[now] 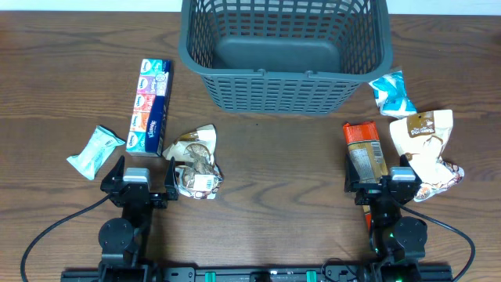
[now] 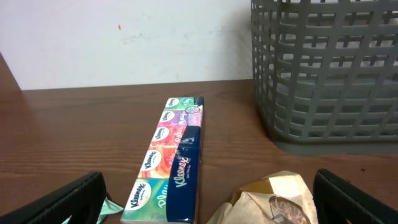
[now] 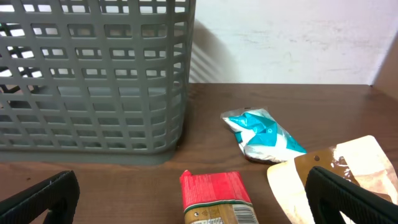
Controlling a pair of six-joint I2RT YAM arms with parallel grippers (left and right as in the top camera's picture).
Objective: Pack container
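Note:
The dark grey slotted basket (image 1: pixel 286 51) stands at the back middle of the table, nothing visible inside; it also shows in the left wrist view (image 2: pixel 329 74) and the right wrist view (image 3: pixel 93 81). My left gripper (image 1: pixel 139 186) is open and empty at the front left, with a Kleenex tissue pack (image 1: pixel 149 106) (image 2: pixel 171 162) ahead and a beige snack bag (image 1: pixel 197 163) (image 2: pixel 270 199) by its right finger. My right gripper (image 1: pixel 385 188) is open over the near end of a red-topped packet (image 1: pixel 365 153) (image 3: pixel 217 198).
A pale green packet (image 1: pixel 95 151) lies at the far left. A teal and white packet (image 1: pixel 393 94) (image 3: pixel 264 134) lies beside the basket's right corner. A beige and brown bag (image 1: pixel 427 149) (image 3: pixel 348 168) lies at the right. Cables trail at the front edge.

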